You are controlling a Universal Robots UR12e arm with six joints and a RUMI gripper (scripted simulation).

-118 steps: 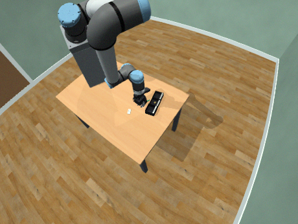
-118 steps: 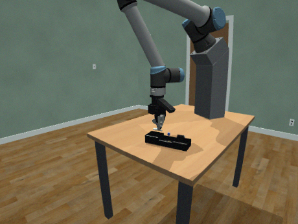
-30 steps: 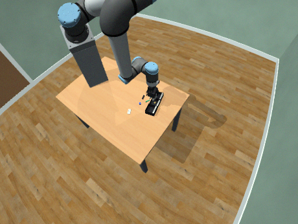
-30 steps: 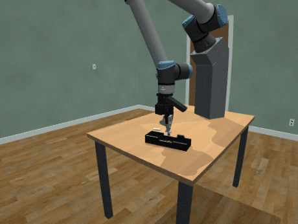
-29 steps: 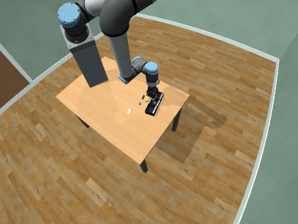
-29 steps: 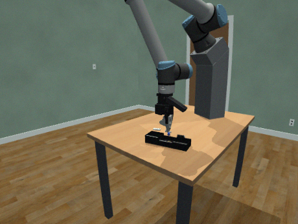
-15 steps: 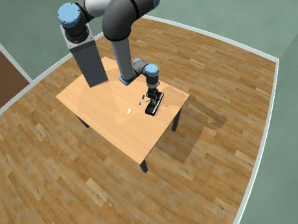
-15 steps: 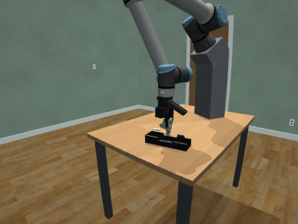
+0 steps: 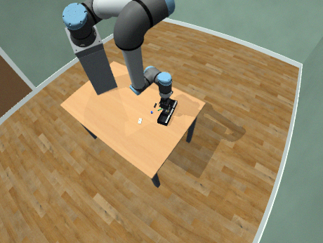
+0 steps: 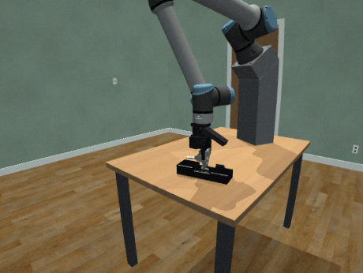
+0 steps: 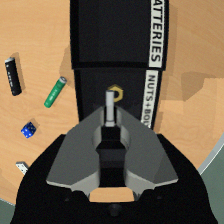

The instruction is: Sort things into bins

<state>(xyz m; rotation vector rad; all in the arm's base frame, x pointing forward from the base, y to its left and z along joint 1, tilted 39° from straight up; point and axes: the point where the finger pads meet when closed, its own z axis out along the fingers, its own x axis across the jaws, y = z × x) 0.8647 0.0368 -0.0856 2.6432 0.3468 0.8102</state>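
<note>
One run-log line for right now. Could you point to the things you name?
gripper (image 9: 167, 109) (image 10: 204, 166) (image 11: 109, 107): shut on silver rod (image 11: 110, 98) | over NUTS+ bin (image 9: 170, 113) (image 10: 204, 173) (image 11: 88, 90) | brass nut (image 11: 118, 94): inside | green cylinder (image 9: 160, 109) (image 11: 55, 92), blue die (image 9: 152, 112) (image 11: 28, 130): on table (image 9: 116, 119) (image 10: 158, 170) (image 11: 40, 30)

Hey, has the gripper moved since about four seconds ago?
Yes: in the exterior view the gripper went from behind the bins to over them.
</note>
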